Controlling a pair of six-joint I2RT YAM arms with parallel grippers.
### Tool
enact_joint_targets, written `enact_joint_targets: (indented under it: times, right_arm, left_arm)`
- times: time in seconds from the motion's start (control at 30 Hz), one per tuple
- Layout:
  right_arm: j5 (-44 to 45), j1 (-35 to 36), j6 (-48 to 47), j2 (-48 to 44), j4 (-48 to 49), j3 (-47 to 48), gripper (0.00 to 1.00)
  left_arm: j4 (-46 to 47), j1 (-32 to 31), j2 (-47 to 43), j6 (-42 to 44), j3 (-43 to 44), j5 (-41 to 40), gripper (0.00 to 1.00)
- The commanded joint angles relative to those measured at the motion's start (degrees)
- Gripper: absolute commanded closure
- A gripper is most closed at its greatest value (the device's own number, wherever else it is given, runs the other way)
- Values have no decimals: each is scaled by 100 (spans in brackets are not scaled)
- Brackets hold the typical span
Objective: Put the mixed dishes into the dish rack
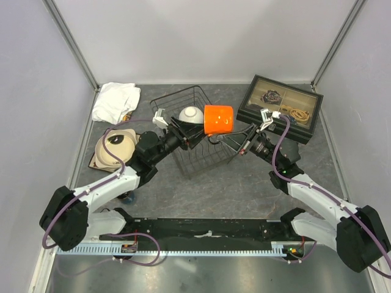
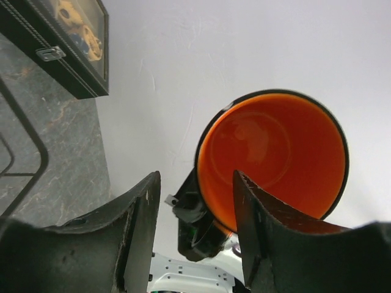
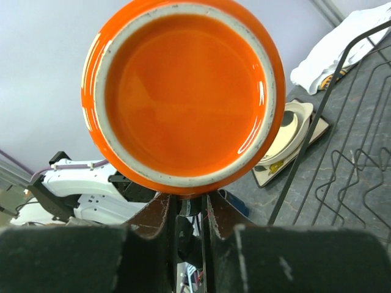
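The orange mug [image 1: 218,119] hangs on its side above the right part of the black wire dish rack [image 1: 174,94]. My right gripper [image 1: 237,139] is shut on it from below; in the right wrist view the narrow jaws [image 3: 187,198] clamp just under the mug's base [image 3: 183,91]. My left gripper [image 1: 194,135] stands open at the mug's mouth [image 2: 275,146], its fingers [image 2: 197,180] spread, one beside the rim. A white bowl [image 1: 191,113] sits in the rack. The cream plate [image 1: 115,146] lies on the square plate [image 1: 101,163] at the left.
A white folded cloth [image 1: 116,101] lies at the back left. A black glass-lidded compartment box [image 1: 281,107] stands at the back right. Grey walls close the table on three sides.
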Motion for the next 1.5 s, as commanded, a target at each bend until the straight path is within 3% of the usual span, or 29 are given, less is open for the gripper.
enact_joint_targets:
  times: [0.0,0.23,0.43,0.63,0.83,1.1,1.47]
  right_arm:
    - [117,-83,-359,-331,88,591,100]
    - [275,-118,-1149,-481,-1473,995,100]
    - [661,-118,-2415,-209,-3521,2249,100]
    - [750,-66,-3320,967,-4981,3919,100]
    - [2338,777,-4331,2453,-6520,5887,100]
    - [3833,1525,-4552,4140,-7163,7655,100]
    - [4889,1912,-4859,6250,-7945,10038,100]
  left_arm:
    - [-283,16,-394,235,-303,-342,43]
    - [-994,350,-1290,550,-691,-675,42]
    - [-3208,377,-2501,1814,-296,-1481,41]
    - [-5370,377,-3224,3010,380,-2396,41]
    - [-7197,385,-3348,3811,1180,-3337,41]
    - [-8492,385,-3681,4234,1796,-4244,40]
    - [-9310,385,-3832,4515,2262,-4772,39]
